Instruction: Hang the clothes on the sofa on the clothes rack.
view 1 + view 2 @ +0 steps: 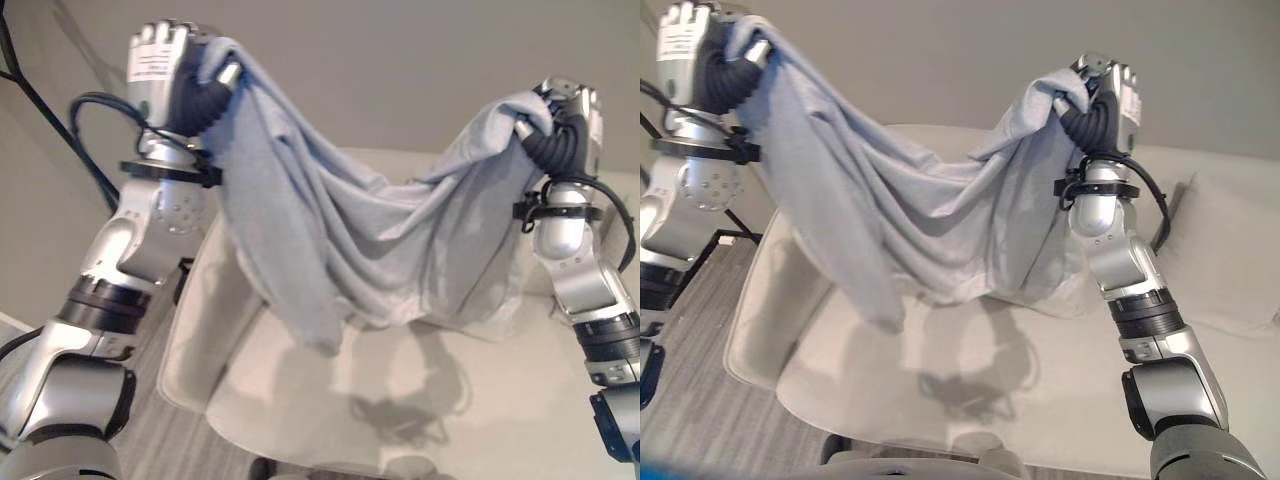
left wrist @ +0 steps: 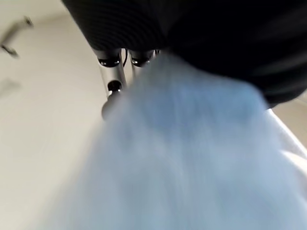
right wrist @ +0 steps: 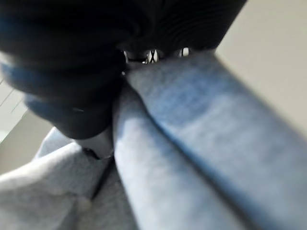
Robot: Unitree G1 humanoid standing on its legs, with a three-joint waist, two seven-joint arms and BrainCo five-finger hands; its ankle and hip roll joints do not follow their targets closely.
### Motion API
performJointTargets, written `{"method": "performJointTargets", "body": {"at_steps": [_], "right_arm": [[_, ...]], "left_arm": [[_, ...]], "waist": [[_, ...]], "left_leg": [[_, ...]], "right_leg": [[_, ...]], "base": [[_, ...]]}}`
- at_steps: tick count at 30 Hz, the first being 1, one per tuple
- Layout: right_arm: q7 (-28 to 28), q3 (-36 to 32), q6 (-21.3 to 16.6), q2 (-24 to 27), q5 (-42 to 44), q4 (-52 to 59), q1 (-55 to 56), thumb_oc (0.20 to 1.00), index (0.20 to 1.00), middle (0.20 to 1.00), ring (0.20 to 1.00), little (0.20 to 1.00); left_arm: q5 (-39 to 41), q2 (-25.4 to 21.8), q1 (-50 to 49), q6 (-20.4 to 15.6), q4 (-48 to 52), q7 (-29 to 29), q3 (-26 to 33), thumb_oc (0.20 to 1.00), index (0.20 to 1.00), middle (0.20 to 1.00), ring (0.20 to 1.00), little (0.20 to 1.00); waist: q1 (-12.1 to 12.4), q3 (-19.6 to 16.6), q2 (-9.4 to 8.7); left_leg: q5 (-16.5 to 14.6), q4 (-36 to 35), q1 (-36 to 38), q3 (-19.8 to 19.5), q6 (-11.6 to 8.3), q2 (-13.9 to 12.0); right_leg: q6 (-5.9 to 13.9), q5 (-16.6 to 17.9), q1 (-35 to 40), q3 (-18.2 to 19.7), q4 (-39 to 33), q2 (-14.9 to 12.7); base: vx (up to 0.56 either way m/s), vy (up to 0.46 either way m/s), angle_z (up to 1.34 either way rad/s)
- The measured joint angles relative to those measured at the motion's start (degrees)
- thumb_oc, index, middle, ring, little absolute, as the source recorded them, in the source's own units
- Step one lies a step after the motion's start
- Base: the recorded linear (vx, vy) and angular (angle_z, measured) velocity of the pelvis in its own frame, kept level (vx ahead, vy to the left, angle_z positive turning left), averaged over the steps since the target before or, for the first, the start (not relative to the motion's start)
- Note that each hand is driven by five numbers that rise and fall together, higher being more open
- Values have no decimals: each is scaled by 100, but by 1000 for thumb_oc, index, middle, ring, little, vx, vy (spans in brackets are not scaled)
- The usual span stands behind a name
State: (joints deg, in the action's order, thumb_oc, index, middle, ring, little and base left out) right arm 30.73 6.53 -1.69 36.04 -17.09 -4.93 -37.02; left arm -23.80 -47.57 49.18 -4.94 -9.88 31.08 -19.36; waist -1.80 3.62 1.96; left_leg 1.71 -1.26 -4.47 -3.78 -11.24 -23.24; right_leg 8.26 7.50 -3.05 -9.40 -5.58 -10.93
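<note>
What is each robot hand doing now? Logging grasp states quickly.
Left robot hand: closed on the light blue garment.
Right robot hand: closed on the garment's other end.

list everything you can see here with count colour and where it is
garment: one, pale blue-grey, held up by two corners, sagging in the middle above the sofa seat
sofa: one, cream, behind and under the garment
floor: grey wood-look planks, beside the sofa on the robot's left
wall: plain grey, behind the sofa
left hand: raised, fingers curled round one corner of the garment
right hand: raised, fingers curled round the other corner
</note>
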Motion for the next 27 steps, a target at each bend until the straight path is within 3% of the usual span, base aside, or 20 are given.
{"method": "performJointTargets", "body": {"at_steps": [1, 2, 3, 4, 5, 6, 7, 8, 9, 10, 11, 12, 14, 15, 17, 19, 20, 22, 25, 27], "right_arm": [[15, -54, 1, 107, -2, 18, 11, 200, 200, 200, 200, 200], [20, -267, 2, 172, -49, 153, 260, 200, 200, 200, 200, 200], [90, -441, 14, -71, -54, 316, 724, 200, 200, 200, 200, 200], [71, -445, 26, -149, -70, 377, 999, 200, 200, 200, 200, 200], [25, -448, 100, -452, -110, 502, 1445, 200, 200, 200, 200, 200], [32, -435, 110, -650, -112, 504, 1482, 200, 200, 200, 200, 200], [30, -378, 110, -781, -115, 425, 1483, 200, 200, 200, 200, 200], [2, -406, 124, -877, -129, 398, 1534, 200, 200, 200, 200, 200], [12, -617, 108, -983, -218, 487, 1638, 200, 200, 200, 200, 200], [85, -740, 111, -1019, -233, 453, 1791, 200, 200, 200, 200, 200], [93, -851, 148, -991, -234, 407, 1935, 200, 200, 200, 200, 200], [87, -846, 217, -897, -234, 372, 1961, 200, 200, 200, 200, 200], [40, -796, 239, -908, -239, 355, 1767, 200, 200, 200, 200, 200], [5, -717, 195, -830, -295, 352, 1599, 200, 200, 200, 200, 200], [-11, -638, 146, -741, -326, 341, 1455, 200, 200, 200, 200, 200], [-19, -607, 138, -739, -327, 340, 1456, 200, 200, 200, 200, 200], [-24, -567, 137, -722, -328, 345, 1459, 200, 200, 200, 200, 200], [-85, -570, 134, -646, -333, 345, 1472, 200, 200, 200, 200, 200], [-133, -569, 138, -585, -335, 351, 1477, 200, 200, 200, 200, 200], [-140, -571, 139, -481, -336, 354, 1561, 200, 200, 200, 200, 200]], "left_arm": [[-1, 103, 73, -5, 38, -2, -5, 200, 200, 200, 200, 200], [-1, 293, 219, -6, 61, -7, -19, 200, 200, 200, 200, 200], [1, 405, 234, -25, 164, 6, -40, 200, 200, 200, 200, 200], [1, 454, 246, -14, 214, 1, -85, 200, 200, 200, 200, 200], [-6, 408, 267, 7, 259, -10, -185, 200, 200, 200, 200, 200], [-10, 327, 284, 10, 246, -8, -196, 200, 200, 200, 200, 200], [-11, 313, 268, 23, 179, -10, -206, 200, 200, 200, 200, 200], [-24, 302, 229, 68, 181, -21, -255, 200, 200, 200, 200, 200], [-162, 259, 103, 50, 318, -22, -251, 200, 200, 200, 200, 200], [-235, 383, 19, 12, 293, -48, -258, 200, 200, 200, 200, 200], [-235, 553, -25, 42, 286, -70, -286, 200, 200, 200, 200, 200], [-238, 651, -76, 43, 238, -102, -280, 200, 200, 200, 200, 200], [-245, 501, -109, 68, 294, -251, -212, 200, 200, 200, 200, 200], [-289, 459, -269, 71, 371, -268, 20, 200, 200, 200, 200, 200], [-364, 481, -626, 116, 626, -323, 325, 200, 200, 200, 200, 200], [-402, 588, -687, 120, 766, -353, 391, 200, 200, 200, 200, 200], [-403, 609, -688, 124, 767, -402, 391, 200, 200, 200, 200, 200], [-419, 660, -736, 128, 810, -463, 395, 200, 200, 200, 200, 200], [-459, 692, -861, 112, 972, -512, 395, 200, 200, 200, 200, 200], [-460, 784, -916, 108, 1022, -564, 421, 200, 200, 200, 200, 200]], "waist": [[-7, -21, 203], [26, -53, 304], [15, -52, -103], [-6, -21, -264], [34, 36, -526], [71, 86, -614], [78, 90, -663], [74, 93, -769], [166, 171, -779], [104, 181, -711], [109, 195, -762], [204, 239, -681], [279, 264, -624], [380, 262, -624], [350, 252, -636], [351, 246, -628], [319, 229, -641], [235, 178, -524], [170, 79, -356], [103, 21, -251]], "left_leg": [[1, -203, 126, -27, 2, 97], [-41, -233, 176, -10, -523, 273], [-31, -118, 137, 11, -285, 846], [-150, 48, 30, -8, -235, 1081], [-355, 588, -260, 54, 96, 1496], [-437, 752, -362, 132, 220, 1543], [-473, 740, -349, 173, 260, 1606], [-477, 884, -415, 213, 399, 1783], [-590, 1240, -636, 508, 632, 1844], [-617, 1134, -591, 395, 661, 1861], [-495, 1133, -580, 359, 781, 1979], [-477, 1019, -533, 291, 802, 1979], [-346, 840, -468, 283, 885, 1919], [-227, 557, -273, 392, 859, 1917], [-63, 75, 184, 478, 839, 2075], [-41, 26, 259, 541, 827, 1957], [-10, -1, 271, 525, 773, 1924], [53, -135, 343, 561, 730, 1805], [80, -278, 512, 665, 718, 1758], [89, -353, 624, 685, 704, 1761]], "right_leg": [[213, 83, 17, 29, 0, -203], [483, 208, 24, 66, 2, -440], [316, 370, 3, 44, 39, -916], [53, 583, -54, 40, 140, -1138], [-431, 1503, -399, 89, 320, -1460], [-337, 1824, -557, 71, 384, -1613], [-79, 1485, -585, -27, 549, -1705], [-303, 1817, -498, 90, 724, -1534], [-746, 2180, -594, 73, 699, -1647], [-575, 2033, -519, 47, 887, -1689], [-256, 1725, -527, 209, 1106, -1640], [287, 903, -524, 402, 1383, -1478], [489, -228, -458, 295, 1652, -634], [306, -647, -352, 73, 1486, -326], [332, -660, 148, 313, 873, -268], [410, -867, 60, 315, 984, -105], [287, -994, 103, 484, 927, 8], [142, -769, 278, 519, 557, 166], [99, -457, 568, 555, -17, 228], [115, -470, 646, 593, -31, 228]], "base": [[8, 565, -5], [-38, 522, 11], [-79, 450, 25], [-106, 436, 25], [-127, 446, 0], [-156, 614, -20], [-107, 452, -14], [-120, 590, -9], [-9, 278, 22], [-52, 397, 39], [-16, 282, 44], [-48, 347, 28], [12, 235, -5], [46, 162, -32], [22, 137, -27], [11, 40, -20], [17, 11, -14], [31, -4, -12], [63, -22, -20], [-7, -46, -9]]}}
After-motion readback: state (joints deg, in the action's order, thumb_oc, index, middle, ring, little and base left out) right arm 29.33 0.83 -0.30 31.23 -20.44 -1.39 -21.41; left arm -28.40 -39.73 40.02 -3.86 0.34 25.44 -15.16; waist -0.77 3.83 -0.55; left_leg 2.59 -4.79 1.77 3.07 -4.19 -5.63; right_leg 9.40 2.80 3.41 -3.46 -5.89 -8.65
